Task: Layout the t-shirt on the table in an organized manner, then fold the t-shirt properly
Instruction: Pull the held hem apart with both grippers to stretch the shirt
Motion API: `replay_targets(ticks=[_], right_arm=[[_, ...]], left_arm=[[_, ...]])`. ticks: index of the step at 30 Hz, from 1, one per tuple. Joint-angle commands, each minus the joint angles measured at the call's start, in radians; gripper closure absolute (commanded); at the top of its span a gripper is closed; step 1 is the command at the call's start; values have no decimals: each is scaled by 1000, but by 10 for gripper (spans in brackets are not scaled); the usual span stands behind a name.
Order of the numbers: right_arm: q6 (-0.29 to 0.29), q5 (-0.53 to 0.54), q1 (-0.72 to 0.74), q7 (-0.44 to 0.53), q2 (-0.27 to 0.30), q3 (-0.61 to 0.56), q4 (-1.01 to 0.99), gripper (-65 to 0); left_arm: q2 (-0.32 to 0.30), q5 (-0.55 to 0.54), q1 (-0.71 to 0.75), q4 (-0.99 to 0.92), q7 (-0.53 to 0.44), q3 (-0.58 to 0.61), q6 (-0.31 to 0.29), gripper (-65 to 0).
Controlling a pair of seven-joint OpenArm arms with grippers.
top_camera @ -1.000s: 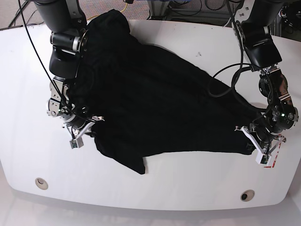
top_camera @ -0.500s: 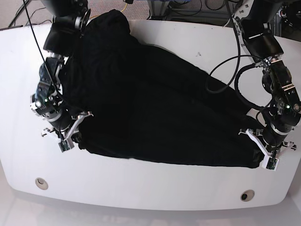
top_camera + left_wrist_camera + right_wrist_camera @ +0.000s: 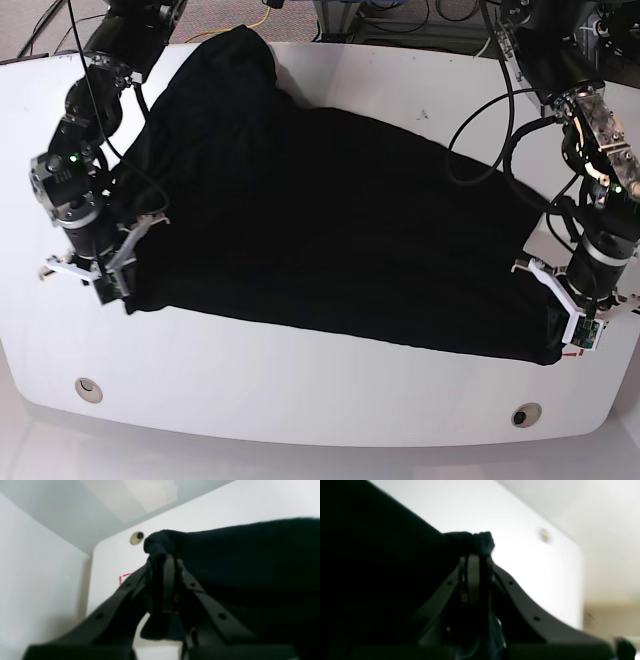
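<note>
The t-shirt (image 3: 330, 230) is soft, matt black cloth, lightly wrinkled. The tabletop (image 3: 330, 400) is smooth, glossy white with faint reflections. Both claws, left claw (image 3: 577, 335) and right claw (image 3: 108, 278), look like hard black plastic

Beyond the far edge of the work surface lay a strip of reddish-brown floor (image 3: 215, 14) crossed by tangled black cables (image 3: 440, 12) and 1 yellow cable (image 3: 262, 17). A pale grey-white smooth floor (image 3: 75, 512) showed below the near corner in the left wrist view. Light was bright and even, glaring in the right wrist view.
</note>
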Motion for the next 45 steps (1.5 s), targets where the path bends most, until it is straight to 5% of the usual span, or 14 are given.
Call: replay_targets(ticks=[1, 6, 16, 35, 45], right_arm=[[-10, 1, 16, 4, 19, 60, 20, -10], [-10, 1, -16, 1, 19, 182, 18, -10], [-10, -6, -27, 1, 19, 224, 15, -11], [-10, -8, 232, 6, 16, 95, -223, -13], [-10, -8, 324, 55, 19, 87, -405, -13]], left_arm=[[-9, -1, -7, 15, -22, -2, 7, 0], [-13, -2, 62, 20, -22, -45, 6, 0], [-13, -2, 116, 15, -22, -91, 6, 0], [-11, 5, -223, -184, -25, 14, 10, -3], [-11, 5, -281, -364, -32, 13, 9, -4]])
